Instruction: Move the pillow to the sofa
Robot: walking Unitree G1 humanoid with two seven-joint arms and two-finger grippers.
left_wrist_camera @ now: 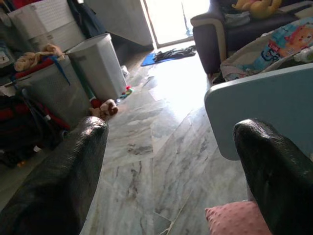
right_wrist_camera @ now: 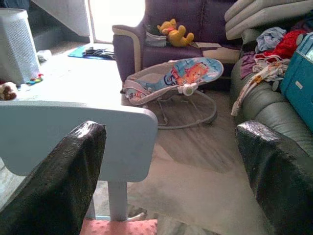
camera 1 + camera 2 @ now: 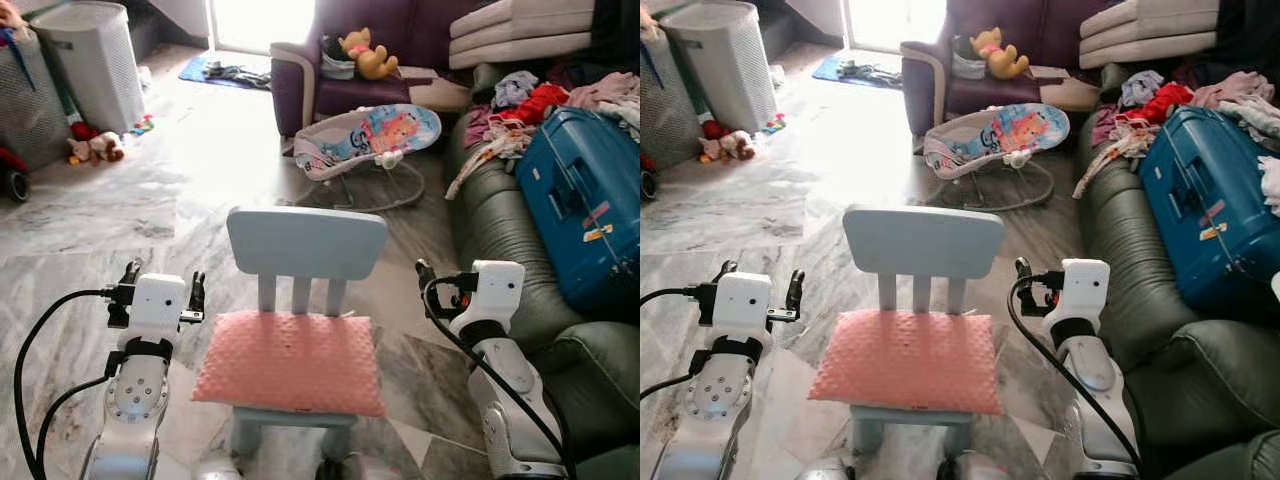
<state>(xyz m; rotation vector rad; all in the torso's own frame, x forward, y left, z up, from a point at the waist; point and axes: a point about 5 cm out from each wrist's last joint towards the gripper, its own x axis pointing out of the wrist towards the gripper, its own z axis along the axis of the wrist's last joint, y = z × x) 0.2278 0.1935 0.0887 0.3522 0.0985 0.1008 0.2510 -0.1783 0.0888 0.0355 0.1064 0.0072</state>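
Both grippers hang spread open, left gripper [image 3: 158, 287] and right gripper [image 3: 440, 280] flanking the small blue chair [image 3: 305, 243]. Pink pillow [image 3: 290, 361] covers its seat, edge to edge. Looks soft, light, floppy; I'd pinch both side edges. Green sofa [image 3: 500, 230] is cluttered.

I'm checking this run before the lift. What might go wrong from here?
The pink pillow lies against the light blue chair back; a sideways pull may tip the chair. Both the left tool and the right tool are open beside it, so an uneven pinch may drop it. The blue suitcase and clothes crowd the green sofa.
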